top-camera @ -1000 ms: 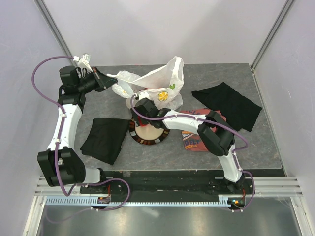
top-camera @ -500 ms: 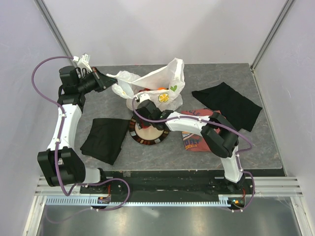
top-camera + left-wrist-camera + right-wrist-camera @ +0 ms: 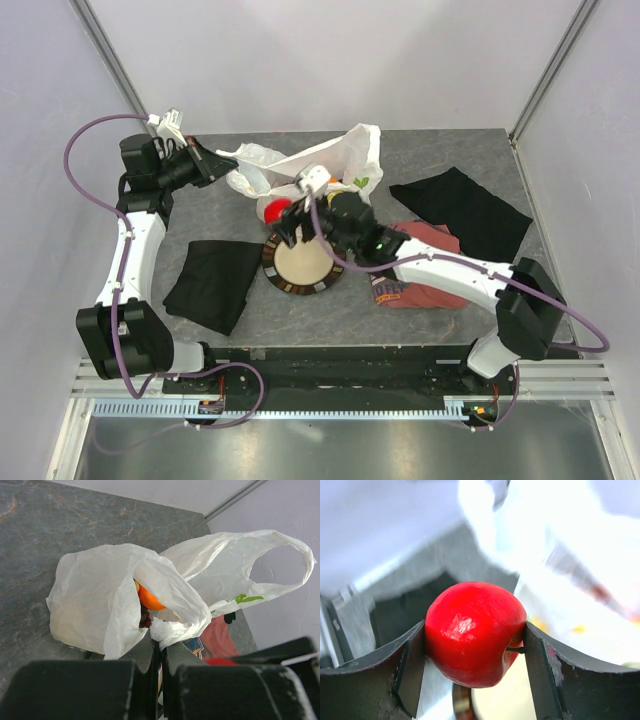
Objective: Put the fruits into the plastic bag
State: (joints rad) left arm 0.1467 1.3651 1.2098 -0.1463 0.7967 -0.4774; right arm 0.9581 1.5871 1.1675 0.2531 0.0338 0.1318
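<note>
I'm carrying the red apple (image 3: 475,632), pinched between my right fingers (image 3: 540,672), just off the plate (image 3: 300,292) at its 11 o'clock. My left fingers (image 3: 75,690) are pinching an edge of the plastic bag (image 3: 95,595), holding its mouth up. An orange (image 3: 149,599) is sitting inside. Next, I reckon, I'm needing to swing toward 1 o'clock, over the opening, before releasing.

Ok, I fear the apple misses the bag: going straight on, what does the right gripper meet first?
Probably the plastic bag, its near edge just past the red apple in the right gripper; depth is unclear.
</note>
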